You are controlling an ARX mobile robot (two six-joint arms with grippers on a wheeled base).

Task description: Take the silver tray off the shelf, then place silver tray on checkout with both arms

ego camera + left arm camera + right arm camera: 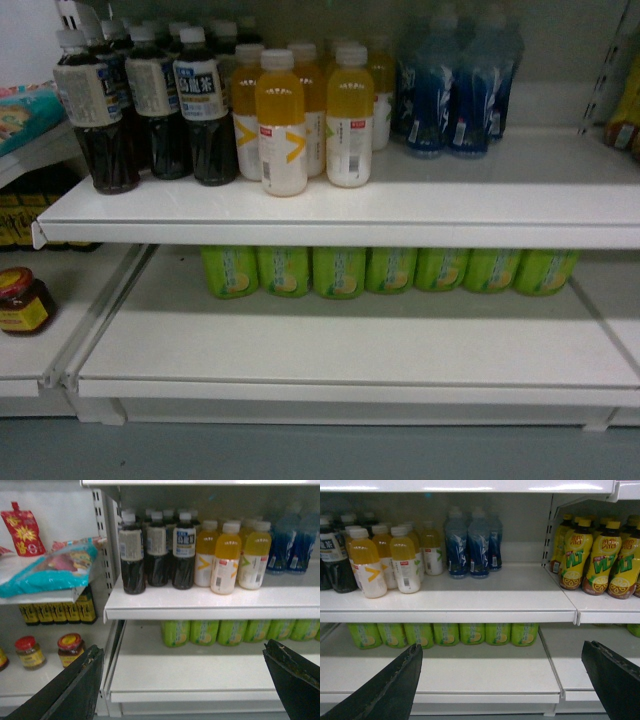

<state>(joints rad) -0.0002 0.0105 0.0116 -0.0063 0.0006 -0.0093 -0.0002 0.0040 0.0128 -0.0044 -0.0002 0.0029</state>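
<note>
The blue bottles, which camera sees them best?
The right wrist view. There the blue bottles stand near the middle of the shelf, sharp and whole. The head view shows them dim at the top, caps cut off. The left wrist view catches them blurred at the right edge.

dark tea bottles [150, 105] at ten o'clock, orange drinks [305, 115] at twelve, blue bottles [455, 90] at one, green bottles [390, 270] below.

Dim, greenish light comes from overhead. All three views look soft and grainy. The shelf [340, 205] top glares pale, while deep shadow falls beneath it over the green bottles [390, 270].
</note>
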